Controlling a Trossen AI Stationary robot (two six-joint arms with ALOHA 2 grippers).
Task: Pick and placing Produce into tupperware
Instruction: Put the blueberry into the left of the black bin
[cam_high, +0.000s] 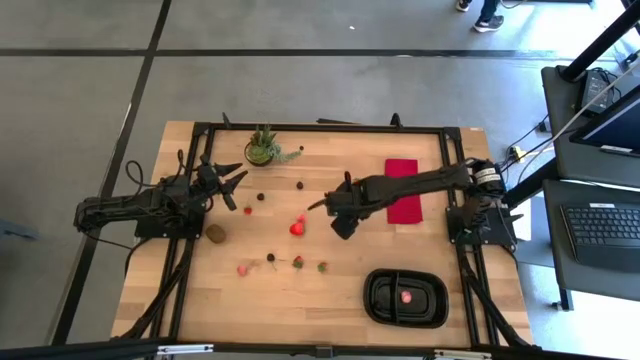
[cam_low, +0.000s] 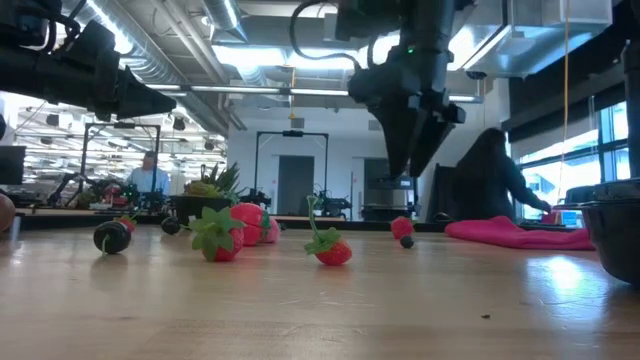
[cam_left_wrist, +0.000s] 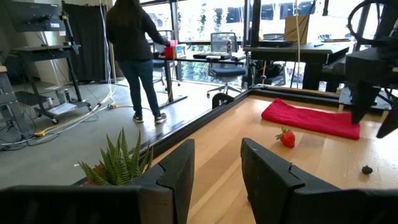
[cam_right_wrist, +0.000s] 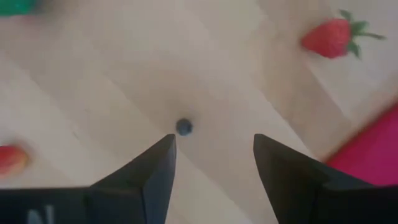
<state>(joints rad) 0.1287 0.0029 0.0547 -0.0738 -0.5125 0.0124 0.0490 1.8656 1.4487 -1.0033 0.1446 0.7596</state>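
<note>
The right gripper (cam_high: 331, 217) hung mid-frame, jaws parted and empty above a dark berry (cam_right_wrist: 184, 127); the left gripper (cam_high: 233, 187)'s jaws were apart, empty; a red strawberry (cam_high: 297, 228) lay on the bench

Daylight floods in from the windows (cam_left_wrist: 205, 25) behind the room, washing them out to white, and ceiling light strips (cam_low: 250, 50) add glare at table height. The tabletop (cam_high: 330, 290) is evenly and brightly lit from overhead, with only short soft shadows under the arms. In the right wrist view everything is soft and out of focus, the strawberry (cam_right_wrist: 333, 37) smeared at its edges.
</note>
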